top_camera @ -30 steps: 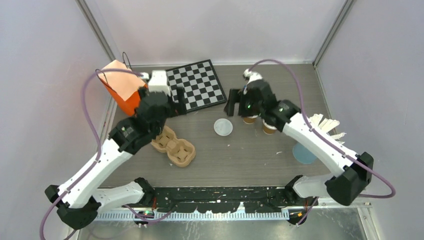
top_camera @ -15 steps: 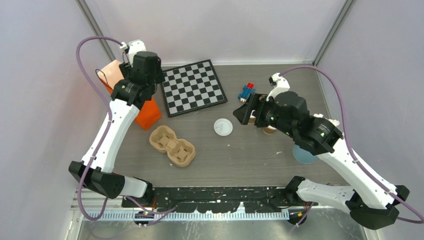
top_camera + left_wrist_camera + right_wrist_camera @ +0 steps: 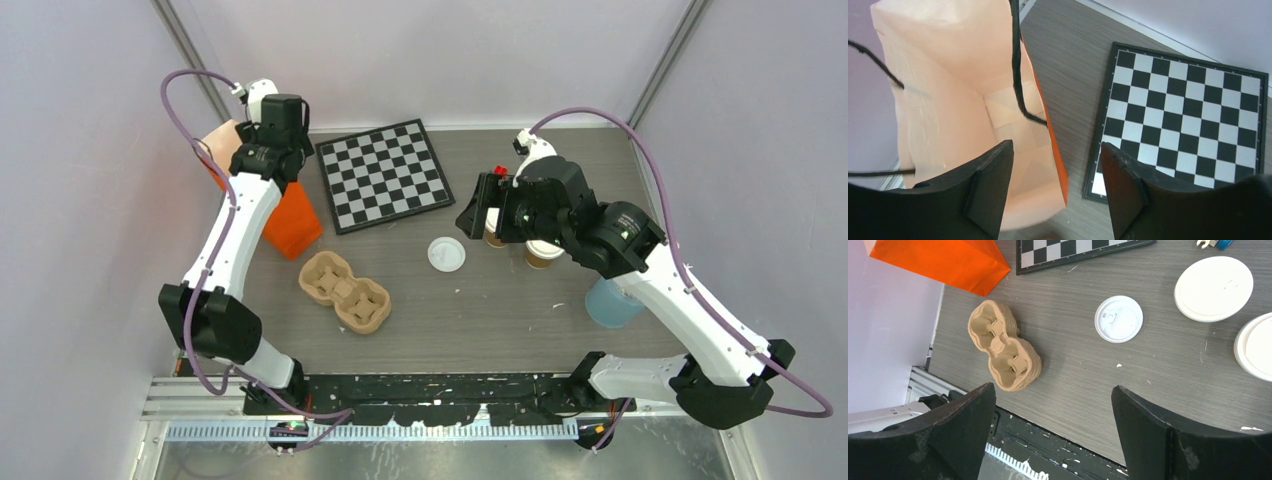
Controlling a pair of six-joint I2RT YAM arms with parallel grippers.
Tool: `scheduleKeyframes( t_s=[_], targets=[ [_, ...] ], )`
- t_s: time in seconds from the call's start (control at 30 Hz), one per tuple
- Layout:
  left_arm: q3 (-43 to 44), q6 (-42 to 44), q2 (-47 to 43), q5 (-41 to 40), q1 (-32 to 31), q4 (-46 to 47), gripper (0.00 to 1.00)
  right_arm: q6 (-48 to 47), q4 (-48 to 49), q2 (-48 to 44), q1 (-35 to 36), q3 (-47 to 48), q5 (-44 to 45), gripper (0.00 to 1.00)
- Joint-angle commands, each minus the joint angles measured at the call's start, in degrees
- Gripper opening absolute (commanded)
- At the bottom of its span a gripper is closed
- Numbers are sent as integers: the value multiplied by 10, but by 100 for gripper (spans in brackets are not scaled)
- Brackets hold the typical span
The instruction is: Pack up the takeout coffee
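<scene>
two takeout coffee cups stand upright on the table (image 3: 480,320), long axis vertical, white lids facing up. one cup (image 3: 543,252) stands in the open. the second cup (image 3: 495,240), just beside it, is partly hidden under the right gripper (image 3: 1052,391). from the right wrist their lids show as two white discs. the right gripper hangs above the table, jaws spread wide with nothing between them.

one loose lid (image 3: 446,254) lies flat near the cups. one pulp tray (image 3: 345,291) (two wells, showing just their own pulp) lies well apart from the cups, on the left arm's side.

one orange bag (image 3: 948,100) stands open at the far left. its inside shows a pale creased floor and black cord handles (image 3: 1017,60). the left gripper (image 3: 1055,147) hovers over the bag's rim, jaws parted and gripping nothing.

one chessboard (image 3: 1188,115) lies beside the bag. one blue tumbler (image 3: 612,303) stands by the right arm, and what is in it cannot be told.
</scene>
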Motion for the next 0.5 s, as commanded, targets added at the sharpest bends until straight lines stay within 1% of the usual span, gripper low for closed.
scheduleKeyframes(
  t_s=[0.0, 0.1, 0.17, 0.27, 0.33, 0.4, 0.43, 0.47],
  targets=[
    [22, 22, 20, -4, 13, 65, 64, -22, -16, -2, 0, 39, 1, 90],
    [20, 43, 43, -8, 18, 76, 60, -27, -15, 2, -1, 36, 29, 90],
    [12, 37, 54, -11, 26, 82, 58, -42, -20, 11, -1, 40, 38, 91],
    [3, 37, 64, -5, 35, 97, 52, -63, -59, 40, -1, 76, 67, 92],
    [3, 55, 67, 11, 37, 110, 42, -78, -75, 59, -1, 98, 72, 93],
    [20, 82, 68, 36, 37, 106, 23, -91, -78, 75, -1, 108, 55, 94],
    [36, 96, 66, 53, 36, 94, 14, -94, -87, 86, -1, 117, 50, 94],
    [52, 107, 62, 71, 35, 78, 8, -94, -99, 96, -1, 127, 50, 94]
  ],
)
